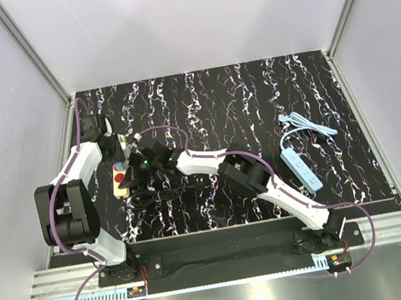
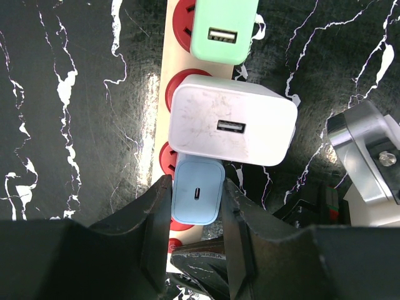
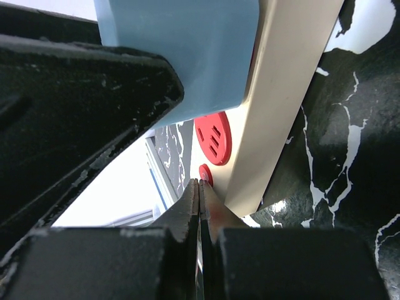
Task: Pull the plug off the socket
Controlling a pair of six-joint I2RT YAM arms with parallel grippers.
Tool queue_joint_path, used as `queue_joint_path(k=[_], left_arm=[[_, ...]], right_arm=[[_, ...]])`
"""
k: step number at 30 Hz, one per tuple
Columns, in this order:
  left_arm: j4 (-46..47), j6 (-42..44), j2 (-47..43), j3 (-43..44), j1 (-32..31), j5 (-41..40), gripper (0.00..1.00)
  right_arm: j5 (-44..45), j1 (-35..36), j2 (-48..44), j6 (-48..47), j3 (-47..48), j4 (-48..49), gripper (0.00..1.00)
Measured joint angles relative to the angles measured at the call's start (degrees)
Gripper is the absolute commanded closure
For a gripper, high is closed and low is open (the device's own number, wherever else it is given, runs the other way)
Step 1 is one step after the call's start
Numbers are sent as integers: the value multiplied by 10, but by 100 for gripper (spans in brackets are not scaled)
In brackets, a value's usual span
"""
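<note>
Three plugs in one socket, two power strips on the bench [image 1: 238,97]

The beige socket [image 2: 165,56] lies at the bench's left side and holds a green plug [image 2: 224,28], a white plug [image 2: 232,122] and a pale blue plug [image 2: 197,197], seated in a row on its red outlets. The left jaws pinch the pale blue plug by its two sides. The right jaws are pressed together on nothing, tips over the near end of the beige socket. The light blue strip [image 1: 301,168] lies well apart at the right, with nothing plugged in.

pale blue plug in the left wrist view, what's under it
The left tool grips the pale blue plug. Under it: the beige power strip and a sliver of red socket. Its prongs and the socket's slots are covered.
</note>
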Motion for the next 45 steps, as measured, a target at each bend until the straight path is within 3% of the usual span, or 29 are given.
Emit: queue_joint_path(k=[20, 32, 41, 45], left_arm=[[2, 1, -1, -2, 21, 37, 100], [-25, 0, -7, 9, -36, -38, 100], [-58, -3, 2, 33, -21, -8, 100], [-52, -3, 10, 33, -20, 9, 100]], right_arm=[[-2, -3, 0, 7, 0, -5, 100], [-5, -6, 0, 8, 17, -39, 100], [-21, -9, 9, 3, 31, -44, 100], [-32, -14, -3, 0, -13, 3, 96]])
